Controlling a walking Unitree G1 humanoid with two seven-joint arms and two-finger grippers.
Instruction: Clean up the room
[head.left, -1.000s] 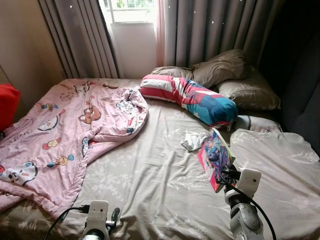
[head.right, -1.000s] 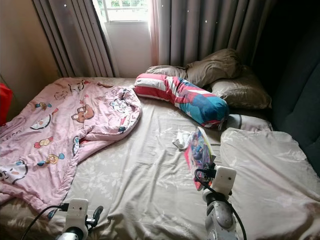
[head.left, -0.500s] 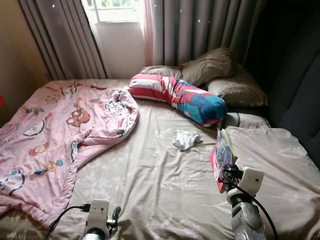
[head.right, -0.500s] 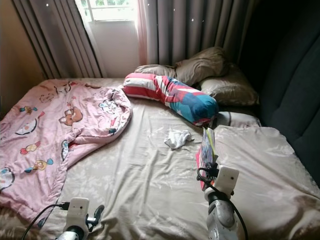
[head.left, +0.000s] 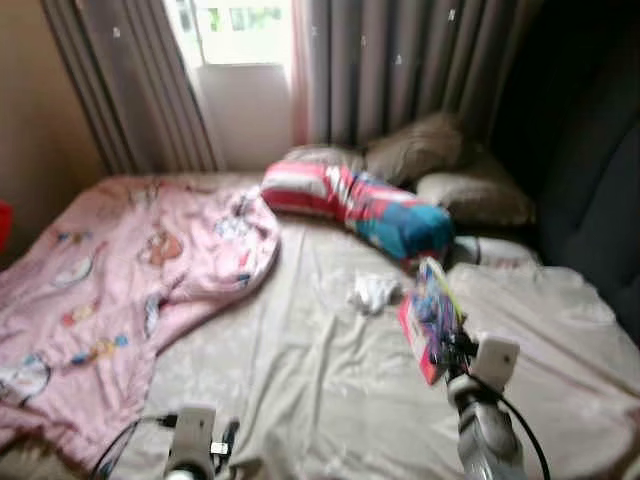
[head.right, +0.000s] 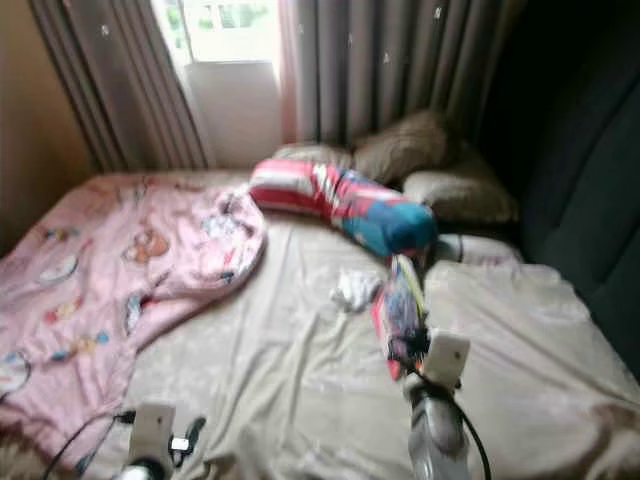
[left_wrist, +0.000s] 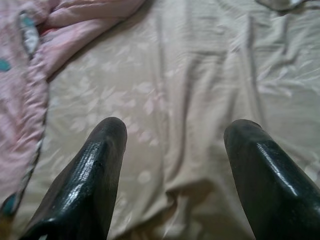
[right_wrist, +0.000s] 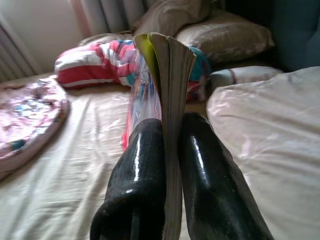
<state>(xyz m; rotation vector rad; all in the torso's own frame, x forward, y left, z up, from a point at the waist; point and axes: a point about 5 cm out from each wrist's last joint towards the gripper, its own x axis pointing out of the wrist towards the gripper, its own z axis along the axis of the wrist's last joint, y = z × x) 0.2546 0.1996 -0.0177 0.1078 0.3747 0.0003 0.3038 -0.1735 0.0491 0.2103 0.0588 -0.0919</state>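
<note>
Right gripper: both fingers clamped on a book, one finger on each face, held upright on edge above the bed; colourful cover, page edges facing the wrist camera.
Book position: over the right half of the bed, just in front of the striped bolster, beside the white cloth.
Left gripper: fingers wide apart, nothing between them, held low over the beige sheet near the foot of the bed.
Blanket: pink, cartoon print, crumpled over the left half of the bed; its edge lies near the left gripper.
White cloth: small, bunched, lying on the sheet mid-bed, apart from the blanket.
Pillows: beige, stacked at the head of the bed behind the bolster.
Curtains: grey, drawn beside a bright window.
Head views: blurred.
</note>
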